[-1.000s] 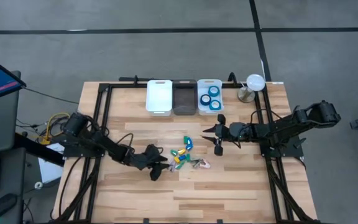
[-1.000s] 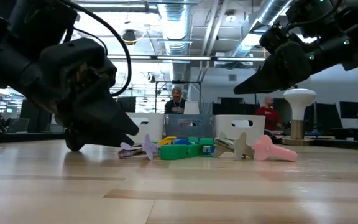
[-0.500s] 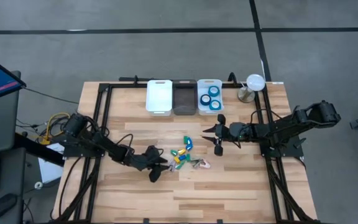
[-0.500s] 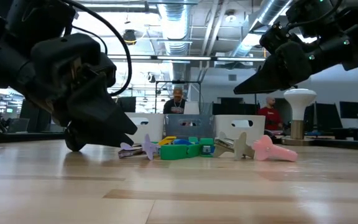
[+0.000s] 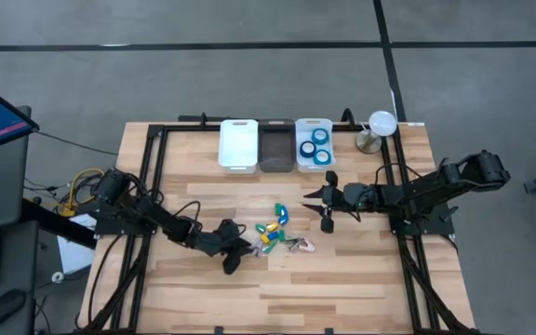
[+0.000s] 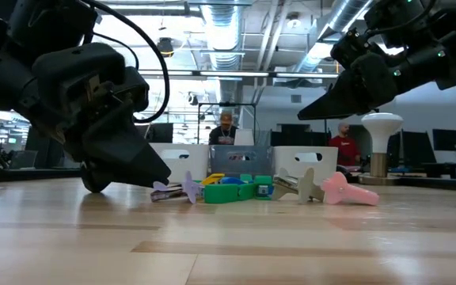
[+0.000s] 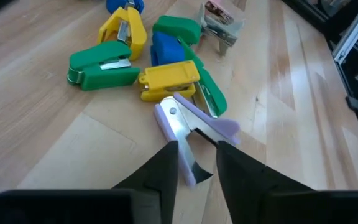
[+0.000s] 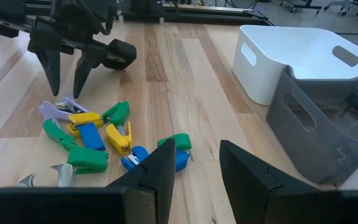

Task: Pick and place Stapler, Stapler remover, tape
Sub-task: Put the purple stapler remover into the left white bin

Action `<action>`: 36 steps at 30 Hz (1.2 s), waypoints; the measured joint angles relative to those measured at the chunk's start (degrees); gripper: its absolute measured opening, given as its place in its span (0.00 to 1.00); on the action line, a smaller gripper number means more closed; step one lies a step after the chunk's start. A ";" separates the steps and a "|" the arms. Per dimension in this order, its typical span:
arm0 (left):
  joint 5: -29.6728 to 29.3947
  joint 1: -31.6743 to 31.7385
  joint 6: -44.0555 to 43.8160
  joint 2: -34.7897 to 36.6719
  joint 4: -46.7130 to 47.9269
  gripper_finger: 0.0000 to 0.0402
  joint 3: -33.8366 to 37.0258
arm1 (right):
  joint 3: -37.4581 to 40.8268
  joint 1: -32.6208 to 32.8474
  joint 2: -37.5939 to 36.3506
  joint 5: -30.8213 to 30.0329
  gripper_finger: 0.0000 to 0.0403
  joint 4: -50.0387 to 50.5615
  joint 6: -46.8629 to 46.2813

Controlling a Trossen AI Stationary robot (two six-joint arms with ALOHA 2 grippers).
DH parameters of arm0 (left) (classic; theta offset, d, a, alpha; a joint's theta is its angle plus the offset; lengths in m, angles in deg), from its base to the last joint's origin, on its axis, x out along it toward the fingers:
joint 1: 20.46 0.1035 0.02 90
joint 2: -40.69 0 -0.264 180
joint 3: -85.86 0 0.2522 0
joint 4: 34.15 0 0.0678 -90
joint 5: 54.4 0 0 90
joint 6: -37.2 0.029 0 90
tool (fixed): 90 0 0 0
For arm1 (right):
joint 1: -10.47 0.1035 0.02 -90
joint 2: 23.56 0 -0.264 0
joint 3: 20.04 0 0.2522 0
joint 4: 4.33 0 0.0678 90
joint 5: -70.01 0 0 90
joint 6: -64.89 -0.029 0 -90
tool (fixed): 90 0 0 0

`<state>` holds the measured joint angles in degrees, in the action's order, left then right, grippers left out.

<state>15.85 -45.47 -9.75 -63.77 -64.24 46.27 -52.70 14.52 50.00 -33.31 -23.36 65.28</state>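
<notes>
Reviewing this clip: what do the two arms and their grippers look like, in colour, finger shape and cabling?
Both arms are matte black, built of chunky jointed segments. The left gripper and right gripper each end in two flat black fingers tapering to blunt wedge tips. Black cables loop loosely along the left arm. The right arm shows small green indicator lights in the low view.

Overhead camera looks straight down on the whole table (image 5: 342, 279). Low camera sits at tabletop height, facing the room. Wrist cameras look close past their fingers. All share the stapler pile (image 5: 275, 230).
</notes>
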 joint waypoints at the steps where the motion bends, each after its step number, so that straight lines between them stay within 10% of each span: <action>1: 0.37 -0.05 0.63 0.00 0.20 0.23 0.02 | 0.00 0.00 0.00 0.00 0.29 0.00 0.00; 17: 2.08 -0.09 3.55 0.00 1.05 0.01 0.17 | 0.00 0.00 0.00 -0.02 0.29 0.04 0.02; 36: 3.43 -0.09 7.08 -0.31 1.77 0.01 -2.55 | 0.00 0.00 0.00 -0.02 0.29 0.27 0.02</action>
<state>19.28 -45.56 -2.67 -64.08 -62.47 43.72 -52.70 14.52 50.00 -33.33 -23.10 65.30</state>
